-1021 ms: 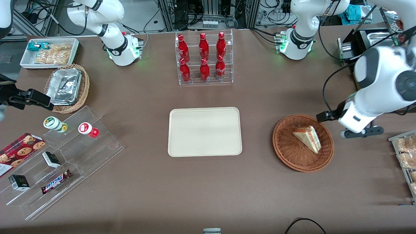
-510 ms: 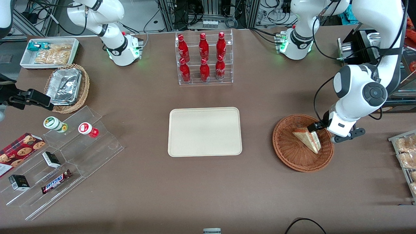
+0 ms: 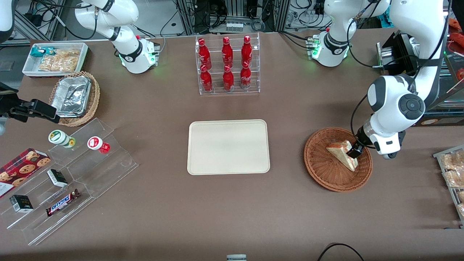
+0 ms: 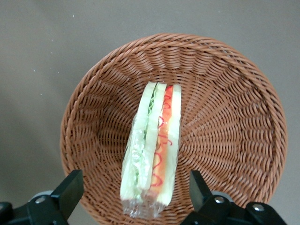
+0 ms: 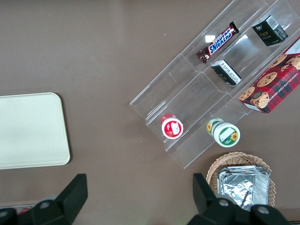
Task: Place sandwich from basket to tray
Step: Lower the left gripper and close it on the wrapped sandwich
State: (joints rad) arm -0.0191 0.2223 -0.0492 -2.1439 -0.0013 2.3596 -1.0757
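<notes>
With the sandwich (image 4: pixel 152 150) lying in the basket (image 4: pixel 234 93) and our gripper (image 4: pixel 133 194) spread open astride its wrapped end, we should lower squarely and close gently across the bread faces — not crush it — before heading to the tray (image 3: pixel 228 146).

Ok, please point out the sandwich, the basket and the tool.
sandwich (image 4: pixel 152 150), left wrist view, cut edge with filling.
basket (image 3: pixel 319 168), front view, woven wall.
tool (image 4: pixel 133 192), left wrist view, open, straddling the sandwich.
</notes>
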